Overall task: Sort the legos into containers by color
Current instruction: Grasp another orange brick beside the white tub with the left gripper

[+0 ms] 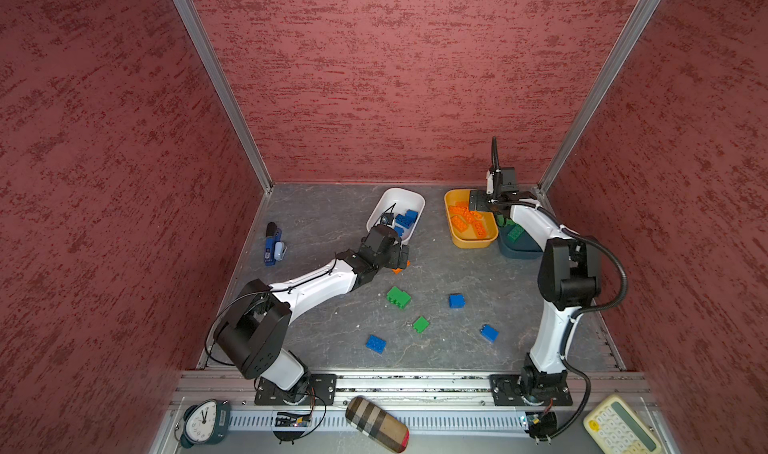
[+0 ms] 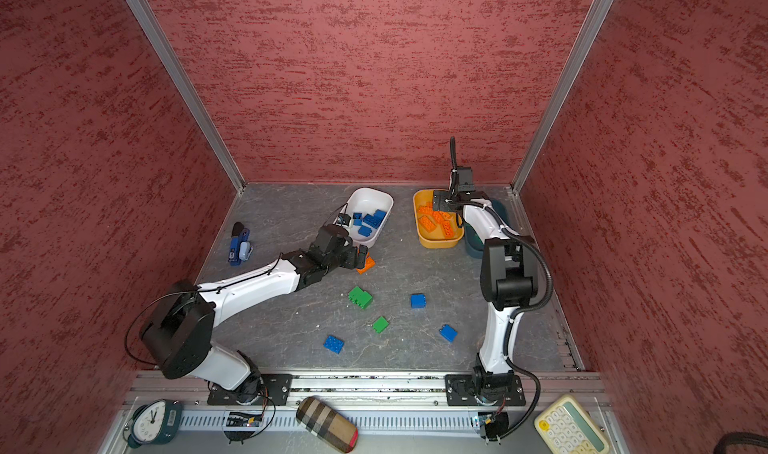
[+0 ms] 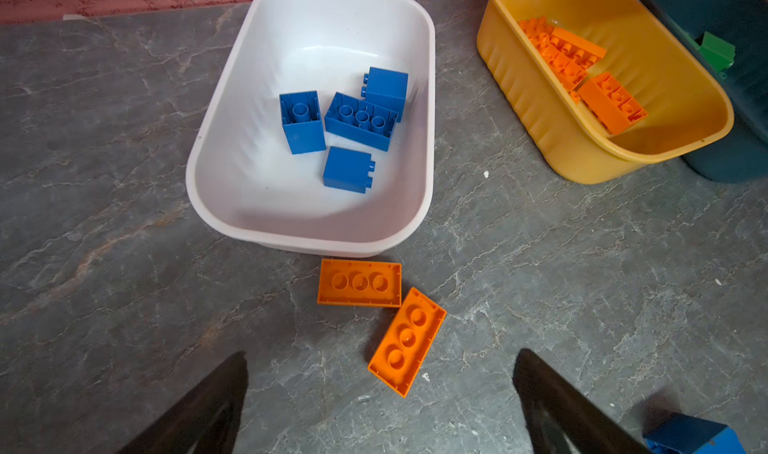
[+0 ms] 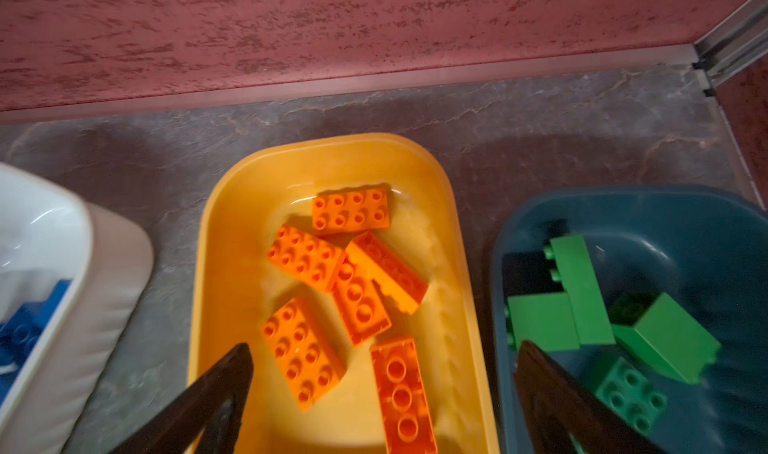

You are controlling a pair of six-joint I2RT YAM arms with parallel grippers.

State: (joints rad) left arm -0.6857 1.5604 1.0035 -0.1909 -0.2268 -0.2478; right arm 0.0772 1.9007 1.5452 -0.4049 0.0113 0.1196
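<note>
Orange legos (image 3: pixel 359 282) lay just ahead of my left gripper (image 3: pixel 381 355), jaws spread; my right gripper (image 4: pixel 384 346), also spread, hung over the yellow tub (image 4: pixel 216 265), its orange pile (image 4: pixel 307 260) between the jaws.

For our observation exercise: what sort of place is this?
Likely a robot test booth: a left arm and right arm bolted to a metal rail, red walls enclosing a grey tabletop.

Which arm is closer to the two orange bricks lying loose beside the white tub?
Left. On the left arm, the open jaws hang right over the orange bricks; on the right arm, the open jaws hang over the yellow tub, well away.
</note>
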